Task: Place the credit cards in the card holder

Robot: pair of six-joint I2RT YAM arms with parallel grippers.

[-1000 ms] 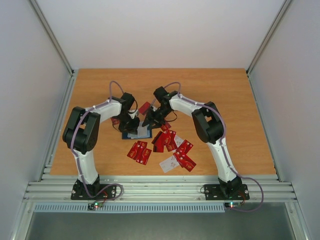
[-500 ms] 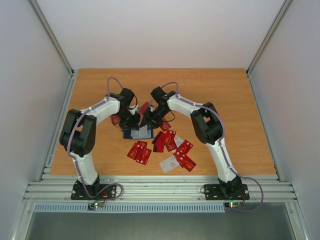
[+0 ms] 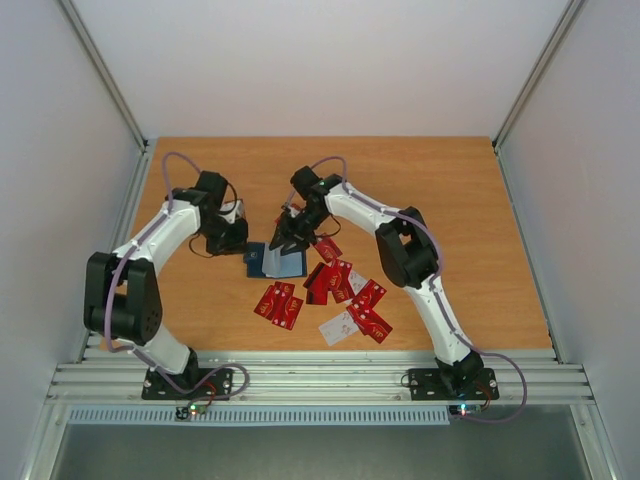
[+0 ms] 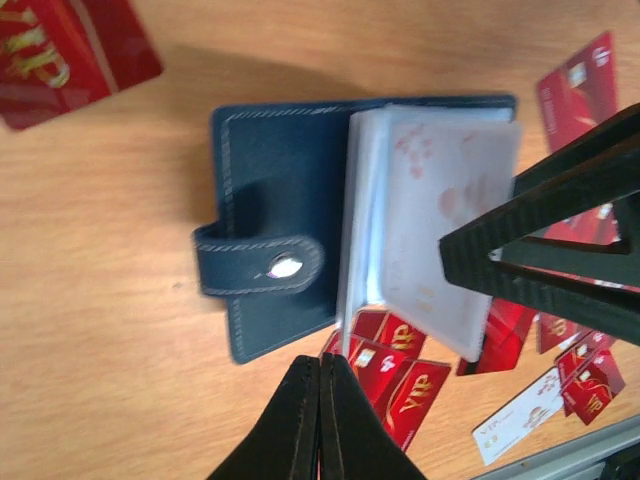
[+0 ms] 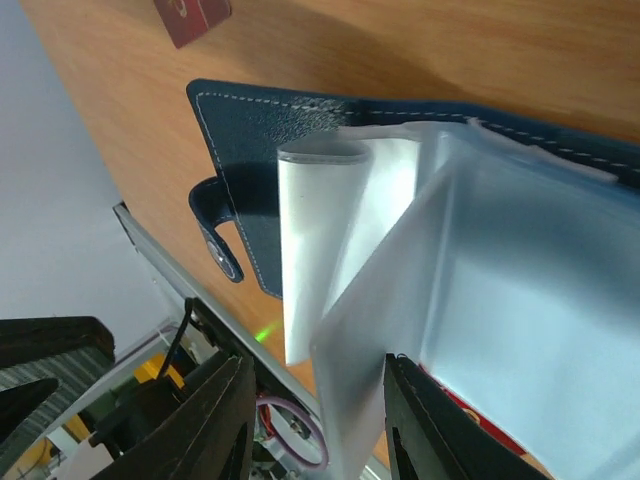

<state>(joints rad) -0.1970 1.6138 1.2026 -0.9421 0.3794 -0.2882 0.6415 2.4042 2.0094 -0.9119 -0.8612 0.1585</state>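
A wood-grain desk fills the floor of a plain white-walled booth, with ribbed aluminium rails along its near edge where both arms are bolted. The card holder lies open near the middle of the desk, left of centre. The credit cards are scattered just beside it towards the near edge, mostly red, with one white card nearest the rails.

A second ago the left arm was bent over the holder, close against the right arm. It has since swung out towards the desk's left edge, exposing the holder's dark cover. The right arm has stayed over the holder and has shifted a little to the left.

From above, the holder shows only as a dark square with a pale patch. The left wrist camera picks out its stitched navy cover, the snap tab and a fan of clear plastic sleeves. It also shows the left pincer pressed together, holding nothing and clear of the holder, and a lone red card beyond the cover. The right wrist camera shows the right pincer spread apart, with one lifted sleeve leaf standing between its fingers.
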